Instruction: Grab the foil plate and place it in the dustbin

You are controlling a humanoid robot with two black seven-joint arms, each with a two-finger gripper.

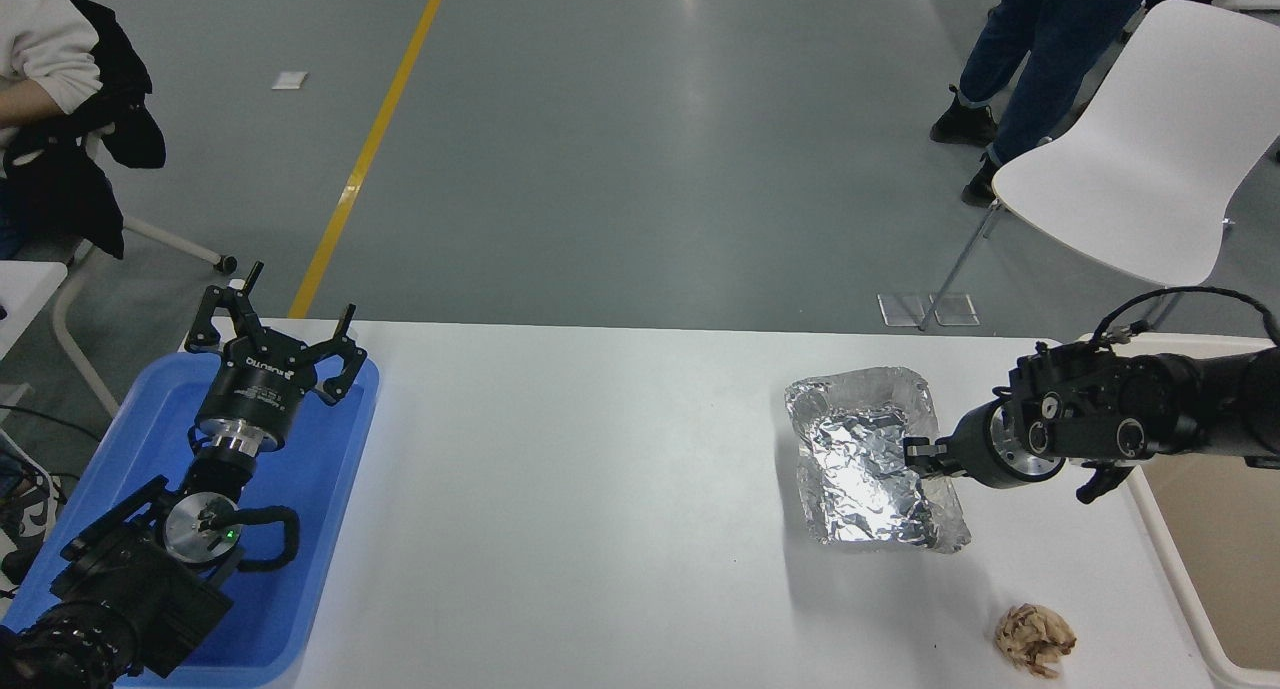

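Right gripper (pixel 918 453) clamped on rim of one foil plate (pixel 868 459), lifted above table (pixel 600 489). At 3 o'clock, one dustbin (pixel 1215 569); at 5, one paper ball (pixel 1035 640). Left gripper (pixel 272 344) parked, fingers spread, over one blue tray (pixel 330 489).

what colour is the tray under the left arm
Blue, seen clearly in the head view.

left arm (pixel 130 569): black housings, silver joint discs, a green indicator light, white lettering on the gripper collar. right arm (pixel 1120 429): black, silver wrist ring, looped black cable, round screw caps.
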